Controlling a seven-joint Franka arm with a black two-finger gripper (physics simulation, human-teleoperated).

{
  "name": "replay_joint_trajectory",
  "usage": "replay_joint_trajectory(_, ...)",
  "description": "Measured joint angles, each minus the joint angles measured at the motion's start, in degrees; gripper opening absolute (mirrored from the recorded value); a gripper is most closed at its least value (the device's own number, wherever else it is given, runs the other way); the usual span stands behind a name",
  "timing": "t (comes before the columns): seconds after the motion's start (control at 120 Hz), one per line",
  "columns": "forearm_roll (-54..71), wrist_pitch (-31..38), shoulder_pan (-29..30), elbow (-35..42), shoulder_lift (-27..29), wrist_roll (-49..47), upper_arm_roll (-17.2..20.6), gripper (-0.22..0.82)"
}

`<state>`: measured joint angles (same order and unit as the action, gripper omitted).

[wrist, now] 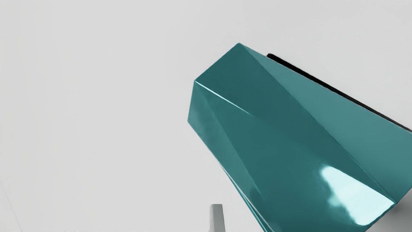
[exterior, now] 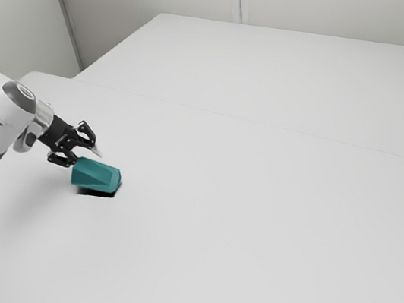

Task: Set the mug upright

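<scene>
A teal, faceted mug [exterior: 96, 175] lies on its side on the white table, toward the exterior view's left. My black gripper [exterior: 86, 156] is right beside it, with its fingers spread apart and no grasp on the mug. In the wrist view the mug [wrist: 273, 129] appears large and close, and one grey fingertip of the gripper [wrist: 217, 217] stands next to its long side. The other fingertip is hidden there, and I cannot make out a handle. A black strip runs along the mug's far edge.
The white table [exterior: 252, 221] extends widely around the mug. Beyond it is another pale, raised-looking surface [exterior: 297, 82], with light walls behind. A thin dark line crosses the exterior view's lower left corner.
</scene>
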<state>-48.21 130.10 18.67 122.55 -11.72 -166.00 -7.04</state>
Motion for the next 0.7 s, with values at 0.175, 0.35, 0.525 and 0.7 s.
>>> replay_joint_trajectory(0.175,-1.7,0.5,-0.3,0.1,0.0,0.0,0.0,0.00)
replay_joint_trajectory(0.35,-2.7,1.2,-0.6,0.1,0.1,0.1,1.0,-0.12)
replay_joint_trajectory(0.525,-3.1,2.3,-0.9,0.0,0.5,0.0,2.2,-0.14)
replay_joint_trajectory(0.7,-2.7,3.1,-1.8,-0.1,0.8,0.1,2.6,-0.15)
